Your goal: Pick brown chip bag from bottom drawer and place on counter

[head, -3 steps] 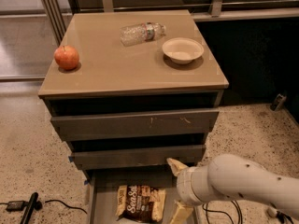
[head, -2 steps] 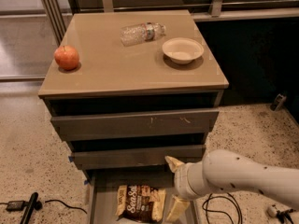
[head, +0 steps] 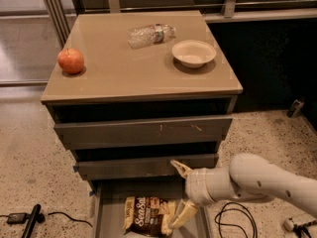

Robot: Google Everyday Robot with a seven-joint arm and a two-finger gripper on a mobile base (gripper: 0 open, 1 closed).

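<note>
gripper [head: 176,195]: fingers spread wide over the bottom drawer [head: 111,207], where the brown chip bag [head: 146,216] lies, lower finger at its right end. risk: you pinch only the crinkly edge and the bag slips short of the counter [head: 129,73].

Robot lab: jaws over bottom drawer [head: 113,197]

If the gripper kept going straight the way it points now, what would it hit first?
Most likely the crinkly dark-brown chip bag lying in the open grey bottom drawer. The gripper hangs just beside it with its fingers open. Depth is unclear, so it might pass above.
</note>
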